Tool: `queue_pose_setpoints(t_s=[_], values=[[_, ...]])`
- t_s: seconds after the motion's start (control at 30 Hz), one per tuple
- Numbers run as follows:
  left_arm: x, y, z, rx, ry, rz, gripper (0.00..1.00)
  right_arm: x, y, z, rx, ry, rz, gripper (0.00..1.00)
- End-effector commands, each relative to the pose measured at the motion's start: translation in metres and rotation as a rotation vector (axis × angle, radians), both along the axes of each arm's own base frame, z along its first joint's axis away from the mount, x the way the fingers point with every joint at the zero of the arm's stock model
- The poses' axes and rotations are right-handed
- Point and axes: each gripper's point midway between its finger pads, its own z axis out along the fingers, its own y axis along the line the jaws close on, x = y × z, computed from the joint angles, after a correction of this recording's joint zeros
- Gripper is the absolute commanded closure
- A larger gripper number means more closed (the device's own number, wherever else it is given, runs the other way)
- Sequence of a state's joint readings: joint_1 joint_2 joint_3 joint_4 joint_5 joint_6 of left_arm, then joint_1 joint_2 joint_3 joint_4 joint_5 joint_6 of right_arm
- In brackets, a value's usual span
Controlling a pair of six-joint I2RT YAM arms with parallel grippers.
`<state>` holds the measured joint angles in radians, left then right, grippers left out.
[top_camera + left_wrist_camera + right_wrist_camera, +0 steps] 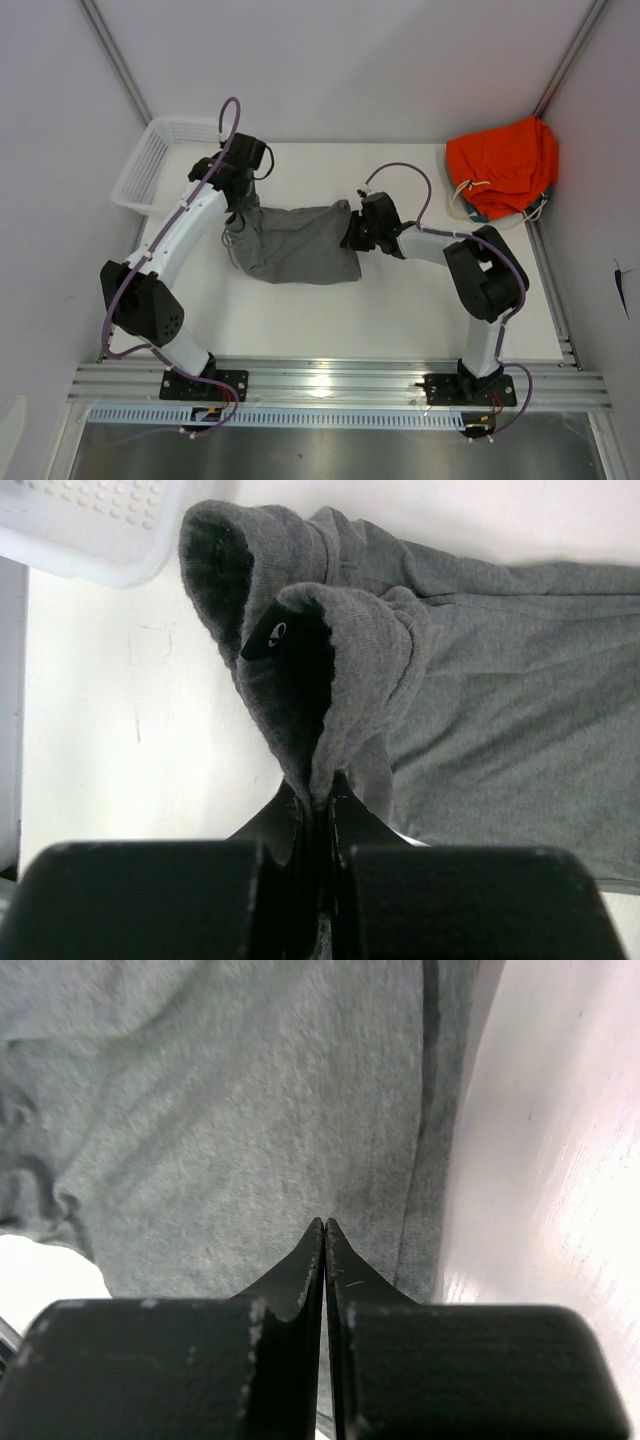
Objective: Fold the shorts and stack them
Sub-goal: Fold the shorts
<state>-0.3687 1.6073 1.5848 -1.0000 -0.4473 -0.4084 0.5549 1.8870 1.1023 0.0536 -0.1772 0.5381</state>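
The grey shorts (295,245) lie spread on the white table between the two arms. My left gripper (239,208) is at their left end, shut on a pinched fold of the cloth (318,795). That fold stands up in loose hoods, and a tiny dark tag (265,637) shows on it. My right gripper (351,234) is at the shorts' right edge. In the right wrist view its fingertips (325,1226) are pressed together over flat grey fabric (220,1110), with no cloth visible between them. A hem line runs just to their right.
A white perforated basket (158,160) stands at the back left, and its corner (90,525) shows beside the held fold. A bright orange garment (500,163) with a white drawstring is heaped at the back right. Bare table (400,300) lies in front of the shorts.
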Motion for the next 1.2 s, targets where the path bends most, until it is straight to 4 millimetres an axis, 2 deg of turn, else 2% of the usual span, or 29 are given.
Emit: queue_pose_setpoints(t_s=[0.0, 0.23, 0.27, 0.43, 0.5, 0.57, 0.6, 0.67, 0.7, 0.9, 1.17], values=[[0.007, -0.002, 0.021, 0.071, -0.053, 0.002, 0.99, 0.005, 0.0, -0.006, 0.015, -0.026, 0.003, 1.0], [0.003, -0.011, 0.012, 0.149, -0.006, -0.002, 0.99, 0.008, -0.015, -0.027, -0.048, -0.015, -0.061, 1.0], [0.005, -0.013, 0.017, 0.155, -0.019, 0.0, 1.0, 0.008, -0.017, -0.027, -0.049, -0.019, -0.069, 1.0], [0.007, -0.024, 0.02, 0.248, 0.011, 0.002, 0.99, 0.007, -0.024, -0.026, -0.011, -0.027, -0.088, 1.0], [0.01, -0.039, 0.029, 0.241, -0.01, -0.011, 1.0, 0.006, -0.023, -0.029, -0.013, -0.016, -0.079, 1.0], [0.01, -0.048, 0.02, 0.269, 0.029, -0.032, 1.0, 0.006, -0.022, -0.032, -0.013, -0.009, -0.083, 1.0], [0.011, -0.06, 0.027, 0.248, 0.007, -0.04, 0.99, 0.006, -0.021, -0.032, -0.012, -0.009, -0.082, 1.0], [0.012, -0.069, 0.017, 0.265, 0.038, -0.055, 0.99, 0.005, -0.021, -0.034, -0.01, -0.005, -0.086, 1.0], [0.014, -0.079, 0.021, 0.248, 0.022, -0.066, 0.99, 0.005, -0.022, -0.033, -0.014, -0.007, -0.093, 1.0], [0.019, -0.123, -0.006, 0.25, 0.042, -0.128, 0.99, 0.002, -0.021, -0.039, -0.022, 0.005, -0.109, 1.0], [0.02, -0.169, -0.025, 0.168, 0.031, -0.175, 1.0, 0.0, -0.02, -0.041, -0.007, 0.02, -0.124, 1.0]])
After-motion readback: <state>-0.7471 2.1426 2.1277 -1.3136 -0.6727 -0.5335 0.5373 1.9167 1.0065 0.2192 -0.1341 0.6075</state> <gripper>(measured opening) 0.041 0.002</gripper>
